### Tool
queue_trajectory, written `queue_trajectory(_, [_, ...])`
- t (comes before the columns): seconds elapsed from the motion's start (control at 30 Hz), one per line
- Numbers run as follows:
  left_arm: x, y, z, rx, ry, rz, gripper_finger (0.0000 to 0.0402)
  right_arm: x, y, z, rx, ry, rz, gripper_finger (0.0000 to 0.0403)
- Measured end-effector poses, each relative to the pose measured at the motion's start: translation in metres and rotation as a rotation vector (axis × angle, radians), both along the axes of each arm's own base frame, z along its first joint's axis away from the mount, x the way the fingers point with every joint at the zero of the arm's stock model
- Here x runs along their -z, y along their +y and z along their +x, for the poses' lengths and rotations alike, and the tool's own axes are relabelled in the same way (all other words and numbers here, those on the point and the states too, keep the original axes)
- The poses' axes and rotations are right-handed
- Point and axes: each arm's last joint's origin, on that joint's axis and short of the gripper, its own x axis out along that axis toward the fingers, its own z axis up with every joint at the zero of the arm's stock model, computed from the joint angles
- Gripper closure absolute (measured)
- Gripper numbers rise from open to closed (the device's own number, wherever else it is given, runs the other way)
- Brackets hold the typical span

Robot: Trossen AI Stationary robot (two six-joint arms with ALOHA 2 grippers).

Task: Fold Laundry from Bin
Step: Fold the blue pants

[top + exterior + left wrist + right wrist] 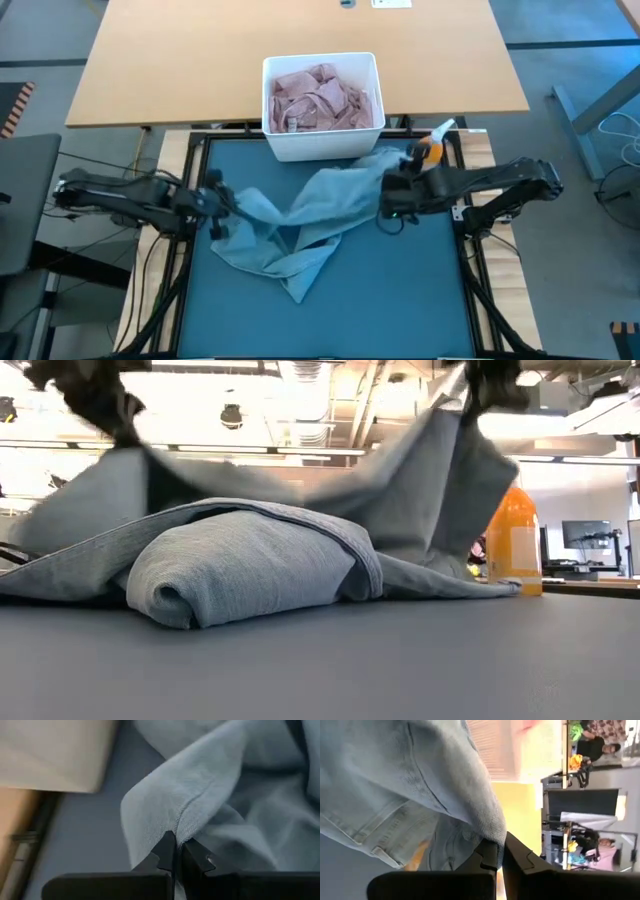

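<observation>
Light blue denim jeans [320, 210] lie crumpled across the teal mat [400, 300], with a rolled fold [240, 575] at the near side. My left gripper [222, 205] is shut on the jeans' left end. My right gripper [395, 195] is shut on their right end. Both ends are raised above the mat while the middle rests on it. The white bin [322, 145] stands at the mat's far edge and holds dusty pink cloth [322, 98]. My left gripper pinches a raised fold of the denim [182, 827] between its two fingers, slanting down from the table's left. The cloth rises to the fingers from the heap on the mat. My right gripper pinches a thick edge of the jeans [492, 832] near a seamed pocket part, coming from the table's right. The cloth hangs from the fingers down to the mat.
An orange spray bottle [432, 150] stands at the mat's far right corner, close to my right gripper. A wooden table [180, 60] lies beyond the bin. The mat's near quarter is bare. People sit in the room far behind, seen in the right wrist view.
</observation>
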Motion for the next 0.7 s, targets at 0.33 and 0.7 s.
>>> queue_trajectory(0.33, [0.019,-0.020,0.037,0.141,0.119,-0.022,0.0401,0.105,0.014,-0.011,-0.130,0.184,0.025,0.0378])
queue_trajectory(0.7, [0.022,-0.029,0.051,0.277,0.130,-0.172,0.0401,0.160,-0.015,-0.007,-0.201,0.196,-0.025,0.0378])
